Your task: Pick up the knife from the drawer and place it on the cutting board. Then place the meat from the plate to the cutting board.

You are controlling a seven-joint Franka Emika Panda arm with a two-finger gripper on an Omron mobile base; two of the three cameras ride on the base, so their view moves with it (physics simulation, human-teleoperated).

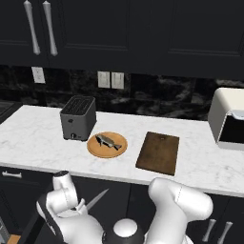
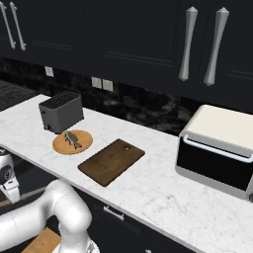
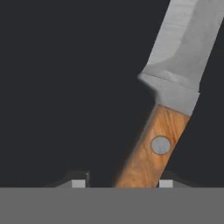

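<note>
The knife (image 3: 159, 144) lies on the dark floor of the drawer (image 3: 65, 87), wooden handle toward me and grey blade running up and right. My gripper (image 3: 122, 183) straddles the handle. The right fingertip (image 3: 165, 183) sits against it, while a gap remains at the left fingertip. Below the counter edge, the blade (image 1: 97, 198) pokes out beside my gripper (image 1: 82, 206). The meat (image 1: 108, 141) rests on the round tan plate (image 1: 95, 150), which sits left of the dark cutting board (image 1: 158, 152). From the other side I see the plate (image 2: 84, 143), meat (image 2: 72, 138) and board (image 2: 111, 161).
A grey toaster (image 1: 78, 117) stands just behind and left of the plate. A white toaster oven (image 2: 217, 148) takes up the counter's right end. Dark upper cabinets with long silver handles (image 1: 32, 26) hang above. My own arm (image 1: 178, 205) crowds the space under the counter edge.
</note>
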